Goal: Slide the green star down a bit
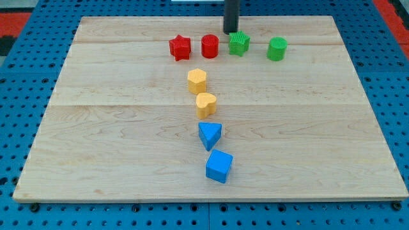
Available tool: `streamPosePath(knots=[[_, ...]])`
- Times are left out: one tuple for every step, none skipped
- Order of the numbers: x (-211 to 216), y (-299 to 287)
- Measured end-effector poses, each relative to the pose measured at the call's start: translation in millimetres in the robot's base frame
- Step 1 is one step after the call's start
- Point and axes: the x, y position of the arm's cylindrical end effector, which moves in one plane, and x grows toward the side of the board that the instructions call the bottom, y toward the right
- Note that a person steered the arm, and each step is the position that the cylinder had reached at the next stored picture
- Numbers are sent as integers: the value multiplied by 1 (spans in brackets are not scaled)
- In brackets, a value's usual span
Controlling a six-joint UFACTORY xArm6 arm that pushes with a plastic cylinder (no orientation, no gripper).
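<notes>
My tip (231,32), a bare rod with no jaws, stood touching the green star (239,44) on its upper-left edge, right of the red cylinder (209,46).

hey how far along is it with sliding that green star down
Done so far: my tip sits just above the green star, at its upper left edge, seemingly touching it. In hand: the downward push looks about to start. Left: the move itself, since the star stands level with the red star, red cylinder and green cylinder, in the row near the view's top.
</notes>
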Motion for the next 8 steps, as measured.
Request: streamPosePath(knots=[[13,27],[18,27],[29,27],[7,35],[-30,101],[-23,206],[-8,278],[-8,278]])
